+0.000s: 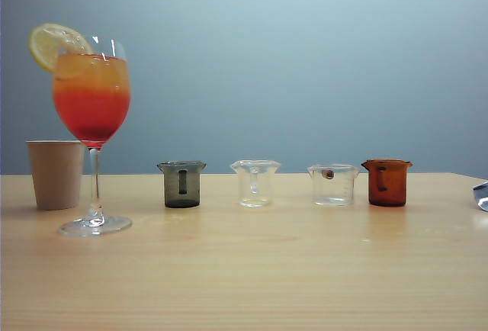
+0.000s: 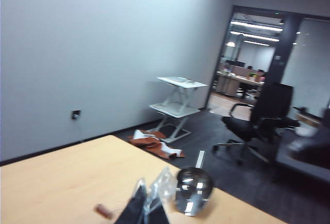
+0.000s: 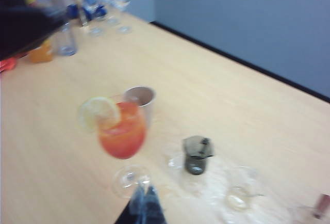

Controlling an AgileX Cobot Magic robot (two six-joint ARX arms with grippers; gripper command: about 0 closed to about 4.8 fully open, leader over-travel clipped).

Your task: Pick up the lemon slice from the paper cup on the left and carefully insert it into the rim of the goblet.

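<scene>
Lemon slice [image 1: 52, 43] seated on goblet [image 1: 91, 102] rim, well ahead of my right gripper [image 3: 144, 193]. Judge slice thin, soft, slippery; pinch rind edge if adjusting. Goblet tall, fragile, tippy. Paper cup [image 1: 56, 173] just behind it. Dark beaker [image 3: 196, 154] near right gripper. Right fingers look together. Left gripper [image 2: 149, 203] pinched closed, empty, far from goblet.

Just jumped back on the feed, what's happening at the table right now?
The lemon slice already sits wedged on the rim of the goblet, which stands beside the paper cup at the left end of the table. Neither arm is handling anything. The left tool is shut and empty, aimed across the table toward the room. The right tool hangs high, well short of the goblet, holding nothing; blur hides how its jaws stand. Four small beakers line the middle.
</scene>
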